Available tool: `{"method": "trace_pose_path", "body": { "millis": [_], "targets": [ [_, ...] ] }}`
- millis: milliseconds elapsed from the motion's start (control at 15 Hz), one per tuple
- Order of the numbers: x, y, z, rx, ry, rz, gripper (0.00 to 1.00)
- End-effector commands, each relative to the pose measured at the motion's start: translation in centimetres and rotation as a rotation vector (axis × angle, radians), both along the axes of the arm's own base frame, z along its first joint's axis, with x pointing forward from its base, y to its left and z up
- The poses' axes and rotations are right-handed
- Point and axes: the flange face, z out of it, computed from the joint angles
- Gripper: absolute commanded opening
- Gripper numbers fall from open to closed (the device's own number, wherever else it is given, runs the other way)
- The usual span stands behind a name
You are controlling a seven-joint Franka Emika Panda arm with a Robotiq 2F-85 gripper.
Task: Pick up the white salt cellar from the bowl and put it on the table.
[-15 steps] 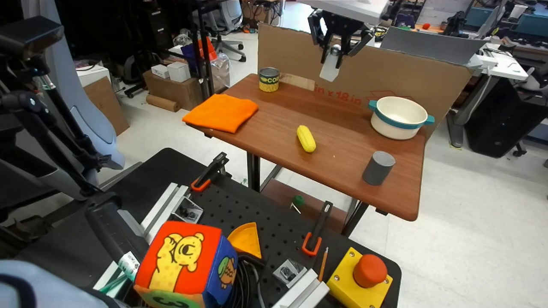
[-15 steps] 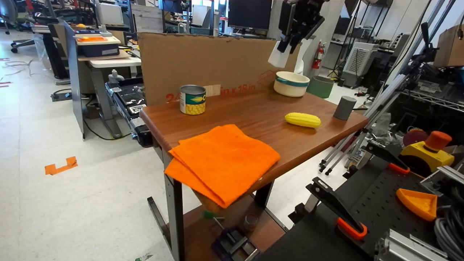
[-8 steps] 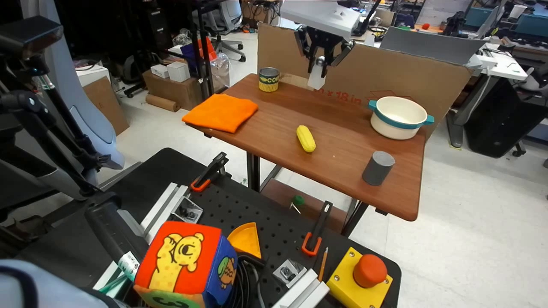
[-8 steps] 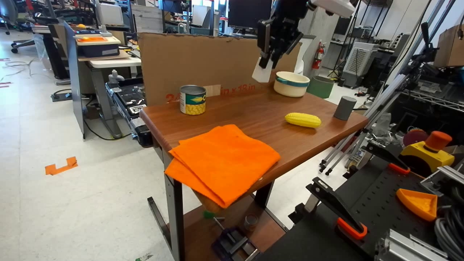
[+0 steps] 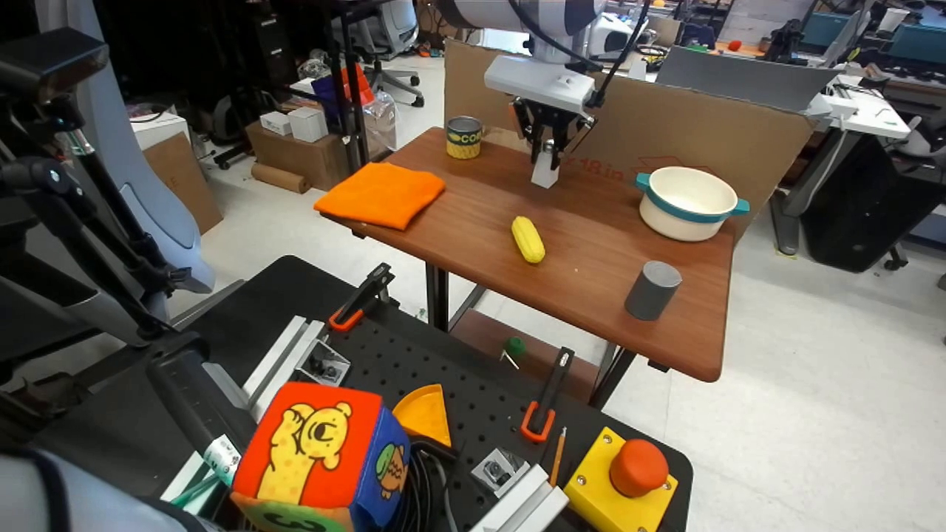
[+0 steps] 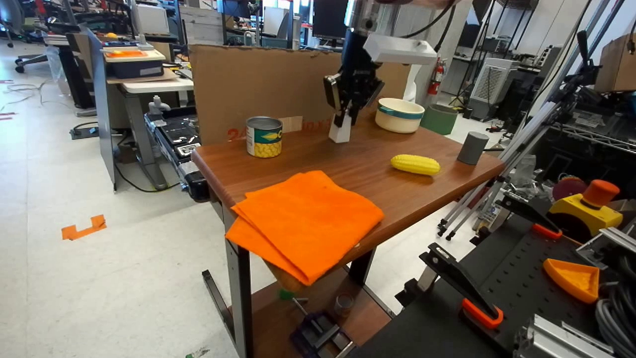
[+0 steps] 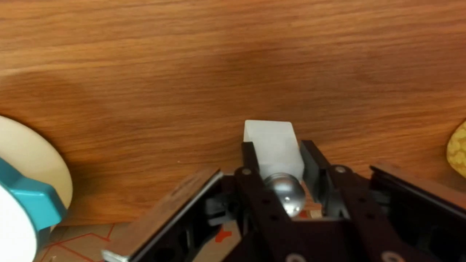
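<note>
The white salt cellar (image 5: 545, 176) is a tapered white block with a rounded silver top. It is upright between the fingers of my gripper (image 5: 546, 160), silver top toward the palm. It also shows in an exterior view (image 6: 340, 133) and in the wrist view (image 7: 275, 145). The fingers lie along both sides of its upper body and look shut on it. Its base is at or just above the table (image 5: 591, 222); I cannot tell whether it touches. The bowl (image 5: 676, 220), whitish with a teal band and handles, stands on the table; no contents show in it.
A corn can (image 5: 464, 138) and an orange cloth (image 5: 384, 193) lie at one end of the table. A yellow corn cob (image 5: 528, 240) lies mid-table, and a grey cylinder (image 5: 653, 290) stands near a corner. A cardboard sheet (image 5: 628, 125) rises along the table's back edge.
My gripper has moved down and sideways, away from above the bowl's side, carrying the salt cellar from high in the air to the tabletop. The other things have not moved.
</note>
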Motion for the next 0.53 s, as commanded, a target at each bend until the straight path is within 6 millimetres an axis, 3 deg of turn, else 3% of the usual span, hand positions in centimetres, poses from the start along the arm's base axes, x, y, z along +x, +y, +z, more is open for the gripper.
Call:
{"method": "trace_pose_path", "body": {
  "millis": [0, 133, 267, 467],
  "targets": [
    [1.5, 1.0, -0.1, -0.047, 0.017, -0.012, 0.68],
    [0.8, 1.6, 0.9, -0.055, 0.02, -0.002, 0.71],
    [-0.5, 2.3, 3.0, -0.042, 0.006, 0.021, 0.83],
    [-4.0, 1.7, 7.7, -0.051, 0.015, -0.02, 0.98]
  ]
}}
